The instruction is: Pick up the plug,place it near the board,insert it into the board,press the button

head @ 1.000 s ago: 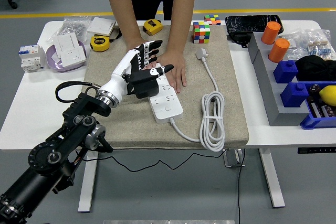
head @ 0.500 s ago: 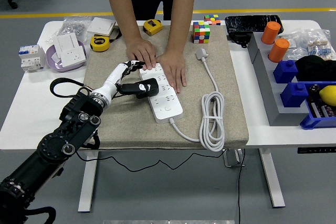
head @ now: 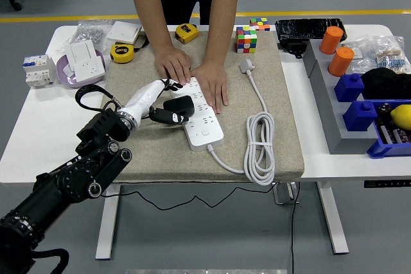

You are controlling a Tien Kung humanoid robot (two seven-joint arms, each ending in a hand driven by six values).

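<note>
1. Here the left hand [head: 160, 99] reaches in from the near left over the tan mat [head: 160, 152], its fingers reaching past the black plug [head: 178, 105], which it holds at the left edge of the white power strip [head: 200, 117]. The thumb seems to sit under the plug body, but the grip is partly hidden, so how firm it is cannot be judged.
2. The plug appears to hover just over the strip's left side, about midway along it; whether its pins already touch a socket cannot be told from this view.
3. A person at the far side presses both hands [head: 192, 76] flat on the far end of the strip, steadying it. The robot's white fingers lie very close to the person's nearer hand.
4. The right arm is out of view.
5. Risks from here, as a judgement:
   - The plug looks tilted rather than square to the socket face, so pushing down could jam the pins on the socket rim or twist the plug in the hand.
   - A sideways shove would slide the strip on the mat, especially its free near end, where the white cable [head: 259, 149] leaves it.
   - Any reach farther along the strip could bump the person's fingers.
   - The button is in view at the strip's near end, and it is not covered by those hands.
</note>
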